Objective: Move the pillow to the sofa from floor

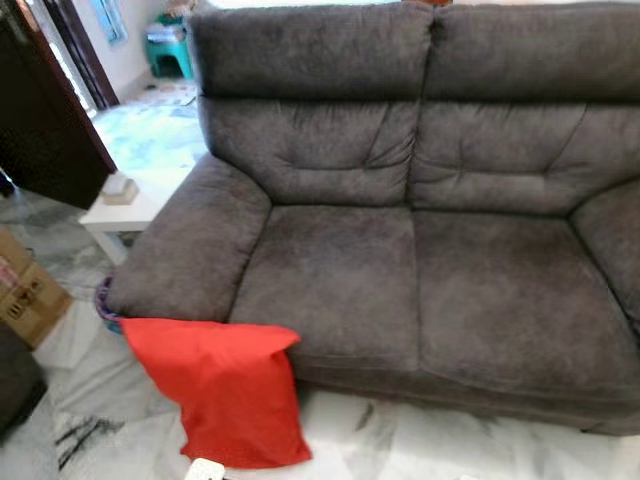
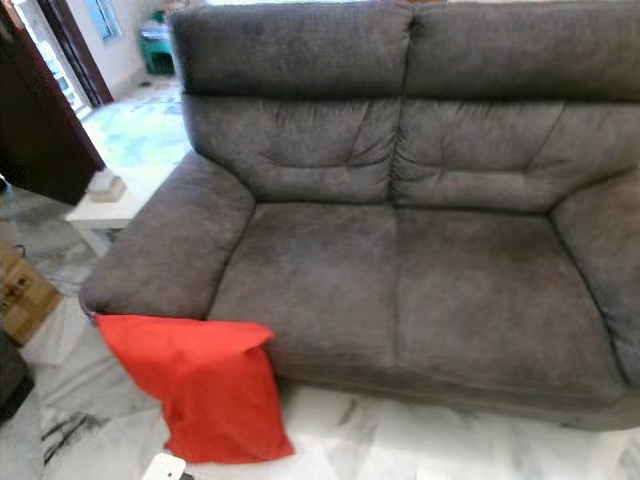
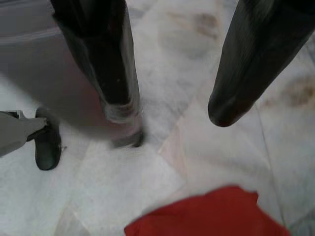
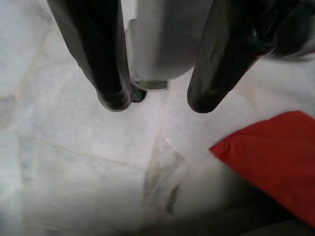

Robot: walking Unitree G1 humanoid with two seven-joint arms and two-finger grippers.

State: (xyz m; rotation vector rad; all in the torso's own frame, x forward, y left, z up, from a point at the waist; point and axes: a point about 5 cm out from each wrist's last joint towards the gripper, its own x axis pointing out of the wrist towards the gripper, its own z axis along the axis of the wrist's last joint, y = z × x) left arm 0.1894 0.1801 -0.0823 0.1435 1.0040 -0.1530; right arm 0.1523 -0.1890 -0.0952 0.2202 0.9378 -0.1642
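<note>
A wide grey sofa [image 1: 420, 240] with two seat cushions and a tufted back takes up most of the head views, standing on a pale marbled floor [image 1: 400, 440]. Leaning against the front of the sofa, below its left armrest, is the pillow [image 1: 225, 385]: bright red-orange, flat and limp, roughly rectangular, its cloth smooth with a few soft folds. Its top edge rests against the sofa base and its lower corner lies on the floor. None of it is up on the seat.

To the left of the sofa stands a low white tabletop [image 1: 125, 212] carrying a small box [image 1: 118, 188]. Nearer the camera on that side is a cardboard box [image 1: 25, 290], and behind it a dark door [image 1: 45, 120].

The left gripper [image 3: 174, 118] hangs above the floor with its jaws spread wide and nothing between them; a red corner of the pillow lies just beyond the fingertips. The right gripper [image 4: 160, 101] is likewise parted and empty over the marble, with the pillow's edge off to one side.
</note>
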